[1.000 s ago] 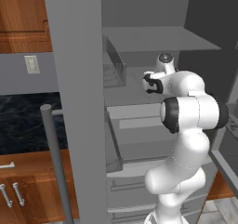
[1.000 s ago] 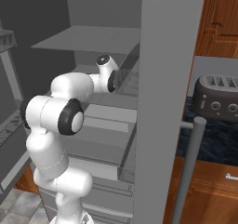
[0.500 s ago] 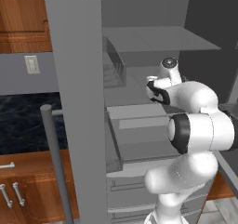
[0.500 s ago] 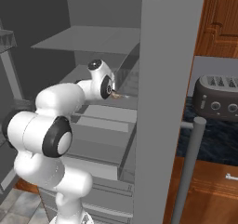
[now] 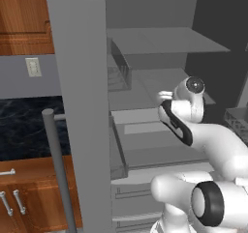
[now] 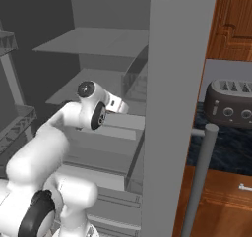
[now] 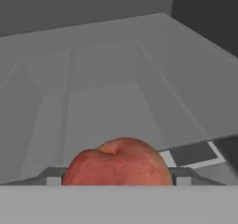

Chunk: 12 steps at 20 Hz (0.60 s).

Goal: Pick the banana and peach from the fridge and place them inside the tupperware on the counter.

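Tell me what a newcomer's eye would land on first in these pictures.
First the peach, red and orange, low in the hand view right at the tool against the grey shelf inside the fridge. Next the white arm, reaching into the open fridge between its shelves in both base views. Last, the toaster on the dark counter to the fridge's right.

Across the last second the arm folds down and back: its elbow, high beside the fridge [image 5: 77,82] shelves a second ago, now sits low at the bottom of the left base view. The wrist drops from the upper shelf level toward the middle shelf [image 5: 145,125], drawing back out of the fridge interior.
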### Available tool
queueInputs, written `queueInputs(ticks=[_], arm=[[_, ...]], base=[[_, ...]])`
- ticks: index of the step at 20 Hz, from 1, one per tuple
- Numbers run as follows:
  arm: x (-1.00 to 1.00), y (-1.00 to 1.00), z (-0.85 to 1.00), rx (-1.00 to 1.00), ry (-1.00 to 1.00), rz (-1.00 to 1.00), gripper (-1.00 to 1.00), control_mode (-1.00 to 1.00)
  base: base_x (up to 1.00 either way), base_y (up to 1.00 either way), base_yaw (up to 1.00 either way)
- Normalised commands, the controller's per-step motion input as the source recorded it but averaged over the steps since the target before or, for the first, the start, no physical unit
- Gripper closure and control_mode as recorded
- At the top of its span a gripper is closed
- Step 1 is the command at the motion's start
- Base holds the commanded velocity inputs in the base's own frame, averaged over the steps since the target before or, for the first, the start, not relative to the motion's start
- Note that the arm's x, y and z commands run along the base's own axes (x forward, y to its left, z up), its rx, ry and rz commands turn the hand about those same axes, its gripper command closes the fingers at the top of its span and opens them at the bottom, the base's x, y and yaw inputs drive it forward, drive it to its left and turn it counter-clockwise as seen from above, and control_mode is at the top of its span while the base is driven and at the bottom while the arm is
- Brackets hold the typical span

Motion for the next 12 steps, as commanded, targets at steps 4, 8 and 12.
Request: queueInputs(ticks=[4,8,12], arm=[[-1.0,0.01,0.84,0.0,-0.15,0.36,1.0,-1.0],[-0.77,0.13,1.0,-0.03,-0.02,0.32,1.0,-1.0],[-0.36,0.36,1.0,-0.08,0.17,0.24,1.0,-1.0]], base=[[0.0,0.0,0.0],[0.0,0.0,0.0],[0.0,0.0,0.0]])
